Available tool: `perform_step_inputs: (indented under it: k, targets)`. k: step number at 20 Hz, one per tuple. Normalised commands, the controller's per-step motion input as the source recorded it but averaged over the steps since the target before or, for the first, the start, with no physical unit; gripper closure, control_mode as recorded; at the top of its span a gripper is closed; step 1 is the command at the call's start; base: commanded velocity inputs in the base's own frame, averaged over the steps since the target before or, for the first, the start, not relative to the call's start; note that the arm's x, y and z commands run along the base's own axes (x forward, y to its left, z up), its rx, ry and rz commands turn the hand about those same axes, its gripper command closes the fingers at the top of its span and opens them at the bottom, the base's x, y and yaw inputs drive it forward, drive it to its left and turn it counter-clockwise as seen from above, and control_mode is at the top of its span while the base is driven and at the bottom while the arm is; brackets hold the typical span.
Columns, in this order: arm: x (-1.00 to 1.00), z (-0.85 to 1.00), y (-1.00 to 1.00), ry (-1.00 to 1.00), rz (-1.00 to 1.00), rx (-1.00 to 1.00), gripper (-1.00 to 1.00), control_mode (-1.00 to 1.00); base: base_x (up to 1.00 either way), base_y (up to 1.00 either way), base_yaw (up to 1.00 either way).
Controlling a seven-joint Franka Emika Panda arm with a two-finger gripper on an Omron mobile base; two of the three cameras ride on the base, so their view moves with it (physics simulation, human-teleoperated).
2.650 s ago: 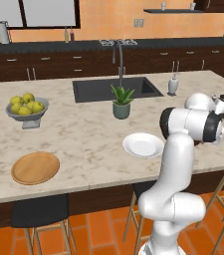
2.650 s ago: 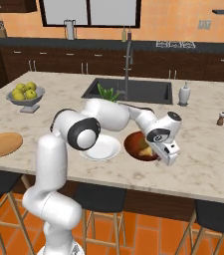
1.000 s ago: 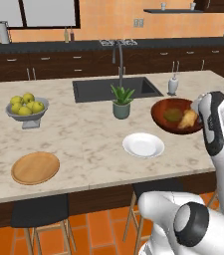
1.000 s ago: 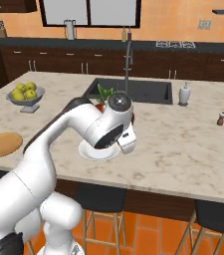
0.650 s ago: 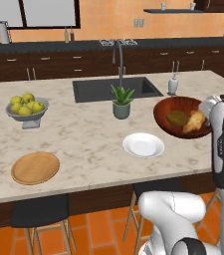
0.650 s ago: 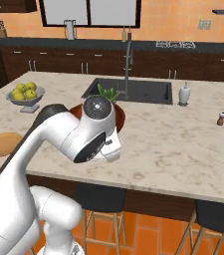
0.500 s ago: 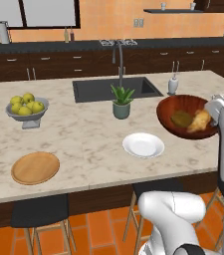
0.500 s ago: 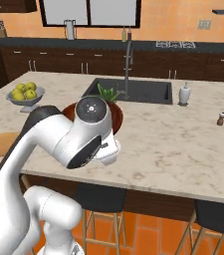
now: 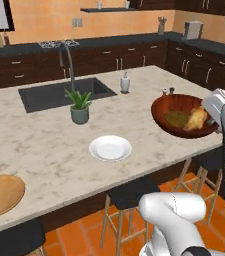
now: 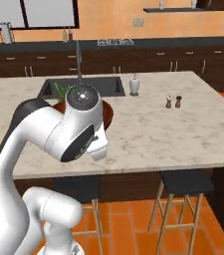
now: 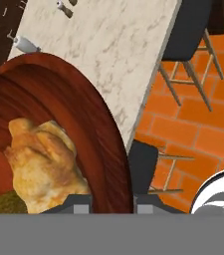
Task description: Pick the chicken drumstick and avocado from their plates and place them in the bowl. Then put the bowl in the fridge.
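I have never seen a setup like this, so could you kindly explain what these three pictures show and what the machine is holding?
This is a rendered kitchen with a white robot arm on a base that can drive. Two pictures come from cameras on that base, behind the arm to its left and right; the third looks along its gripper.

The gripper is shut on the rim of the wooden bowl, holding it up over the island counter's front part. In the bowl lie the chicken drumstick and the dark green avocado.

On the counter are the white plate and the wooden plate, both bare, plus a potted plant, a soap bottle and a sink.
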Motion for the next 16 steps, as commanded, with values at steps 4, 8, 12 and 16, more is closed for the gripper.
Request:
perform_step_inputs:
  k: [4, 8, 12, 16]
  targets:
    - [0.0, 0.0, 0.0, 0.0, 0.0, 0.0, 1.0, 1.0, 0.0, 0.0, -1.0]
    - [0.0, 0.0, 0.0, 0.0, 0.0, 0.0, 1.0, 1.0, 0.0, -0.02, -0.99]
    - [0.0, 0.0, 0.0, 0.0, 0.0, 0.0, 1.0, 1.0, 0.0, -0.1, -0.96]
    - [0.0, 0.0, 0.0, 0.0, 0.0, 0.0, 1.0, 1.0, -0.86, -0.05, -0.67]
